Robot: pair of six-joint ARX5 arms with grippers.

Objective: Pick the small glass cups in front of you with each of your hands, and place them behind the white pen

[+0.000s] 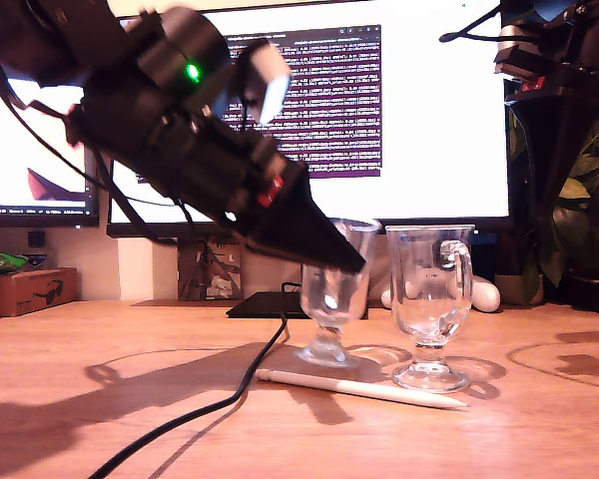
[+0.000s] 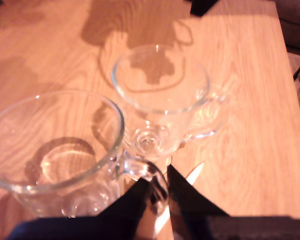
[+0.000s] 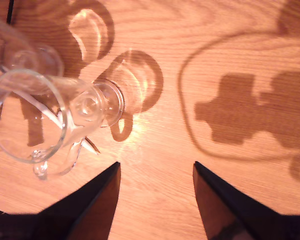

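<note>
First wrist view: my first gripper (image 2: 159,176) is narrowed down, jaws closed onto the handle loop of the first glass cup (image 2: 55,145), one black fingertip on each side of the loop. Cup is slightly tilted. The second glass cup (image 2: 160,95) is just past it, near but apart, handle turned away from the first. A sliver of the white pen (image 2: 195,172) shows below the jaws.

Exterior view: my first gripper (image 1: 349,261) comes down at a slant from the upper left to the rim side of the first glass cup (image 1: 329,294). The foot of the cup is on the wooden table (image 1: 100,339). The second glass cup (image 1: 431,299) stands just to its right, handle to the exterior view's right. The white pen (image 1: 359,387) lies flat on the camera side of both cups, just beside their bases, tapered tip to the right. A black cable (image 1: 210,409) runs across the table towards the lower left. Lit monitor (image 1: 429,110) behind.

Second wrist view: my second gripper (image 3: 156,167) is wide apart, with only bare table between the fingers. The second glass cup (image 3: 80,107) stands off to one side, clear of the jaws.
</note>
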